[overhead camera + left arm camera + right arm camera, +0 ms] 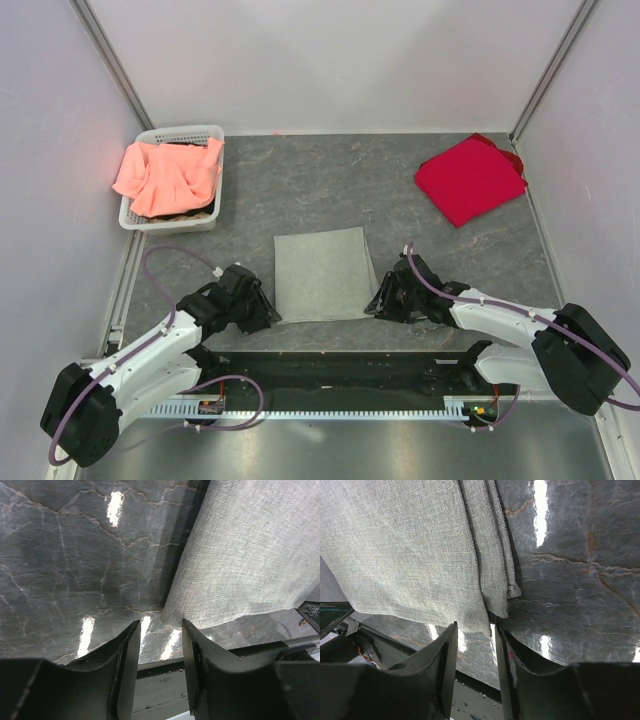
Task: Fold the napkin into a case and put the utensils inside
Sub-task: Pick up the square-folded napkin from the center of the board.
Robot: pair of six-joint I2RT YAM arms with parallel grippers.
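red cloth [469,179], white basket [175,135], salmon-orange cloth [165,177]

Bright, even light from overhead fills the top view, with only soft, short shadows. In the wrist views the glossy table [60,570] throws back white streaks of glare (several in each), and the napkin [250,555] lays a thin dark shadow beside its edge. The left tool [160,625] and right tool [474,627] loom dark and slightly soft close up

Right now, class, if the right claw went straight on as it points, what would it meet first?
Likely the napkin, its near corner just ahead of the right claw; depth unclear.
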